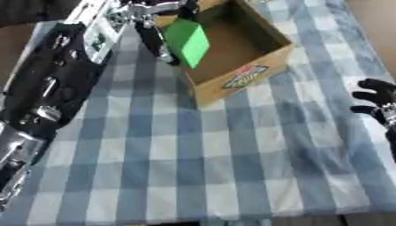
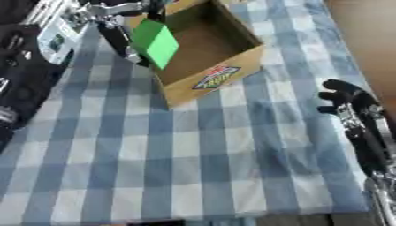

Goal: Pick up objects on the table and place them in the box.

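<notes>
Your left hand's fingers [image 1: 158,37] pinch the green block [image 1: 188,42] by its flat sides, one dark finger down its left face, holding it tilted over the near-left rim of the cardboard box [image 1: 255,66]. It looks rigid, light and smooth, so flat opposing faces seem the safest hold. Your right hand [image 2: 344,100] hovers idle at the right of the checked tablecloth [image 1: 193,167], fingers loosely curled, holding nothing.

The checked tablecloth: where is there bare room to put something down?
Most of the tablecloth is bare, from the cardboard box down to the near edge, between the two arms. It is crowded at the box's left rim, where the left hand holds a green block. The right hand hovers at the right edge.
</notes>
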Robot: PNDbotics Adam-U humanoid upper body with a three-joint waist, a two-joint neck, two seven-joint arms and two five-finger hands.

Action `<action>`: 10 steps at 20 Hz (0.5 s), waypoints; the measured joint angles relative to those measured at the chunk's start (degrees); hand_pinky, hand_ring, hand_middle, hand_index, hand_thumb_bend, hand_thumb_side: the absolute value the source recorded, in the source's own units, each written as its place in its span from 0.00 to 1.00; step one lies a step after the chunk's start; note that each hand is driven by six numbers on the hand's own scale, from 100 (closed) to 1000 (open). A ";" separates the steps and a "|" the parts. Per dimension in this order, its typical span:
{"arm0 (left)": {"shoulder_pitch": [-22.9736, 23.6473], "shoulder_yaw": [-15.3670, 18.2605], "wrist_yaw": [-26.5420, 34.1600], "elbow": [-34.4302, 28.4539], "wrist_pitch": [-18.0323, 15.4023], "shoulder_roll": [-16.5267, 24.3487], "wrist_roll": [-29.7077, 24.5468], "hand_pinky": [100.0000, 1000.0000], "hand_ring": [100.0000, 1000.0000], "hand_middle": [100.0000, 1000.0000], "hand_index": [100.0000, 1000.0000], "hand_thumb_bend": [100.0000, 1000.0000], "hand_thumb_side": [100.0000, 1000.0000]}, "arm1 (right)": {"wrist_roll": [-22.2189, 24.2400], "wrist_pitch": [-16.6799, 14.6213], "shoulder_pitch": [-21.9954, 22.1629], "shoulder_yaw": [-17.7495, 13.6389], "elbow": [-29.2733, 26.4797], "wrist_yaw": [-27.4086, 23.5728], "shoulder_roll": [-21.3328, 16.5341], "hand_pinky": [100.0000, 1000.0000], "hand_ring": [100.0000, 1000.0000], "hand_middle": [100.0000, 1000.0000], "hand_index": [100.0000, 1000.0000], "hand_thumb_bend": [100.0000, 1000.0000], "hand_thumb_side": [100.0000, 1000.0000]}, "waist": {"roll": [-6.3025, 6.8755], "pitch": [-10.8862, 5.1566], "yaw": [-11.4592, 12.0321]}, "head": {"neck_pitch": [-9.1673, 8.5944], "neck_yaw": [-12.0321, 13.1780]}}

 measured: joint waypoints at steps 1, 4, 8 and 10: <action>-0.03 0.05 -0.73 0.34 -0.07 -0.34 0.39 0.70 0.54 0.42 0.62 0.43 0.01 | 0.02 0.00 -0.01 0.01 0.00 -0.02 0.04 0.69 0.79 0.79 0.83 0.00 0.70 | -0.02 -0.02 0.00 | -0.01 0.07; -0.06 0.36 -2.63 1.12 -0.11 -1.37 1.74 0.70 0.57 0.45 0.65 0.46 0.02 | 0.10 0.04 -0.02 0.02 0.01 -0.04 0.30 0.69 0.79 0.79 0.83 0.00 0.70 | -0.27 -0.06 0.00 | -0.04 0.19; -0.03 0.44 -5.01 1.98 -0.06 -2.41 3.74 0.71 0.60 0.49 0.68 0.49 0.02 | 0.12 0.06 -0.03 0.02 0.01 -0.04 0.46 0.69 0.79 0.79 0.83 0.00 0.70 | -0.33 -0.09 -0.07 | -0.19 0.34; 0.01 0.49 -5.96 2.31 0.00 -2.85 4.66 0.72 0.61 0.50 0.69 0.50 0.02 | 0.14 0.07 -0.03 0.03 0.01 -0.04 0.48 0.69 0.79 0.79 0.83 0.00 0.70 | -0.35 -0.08 -0.08 | -0.27 0.40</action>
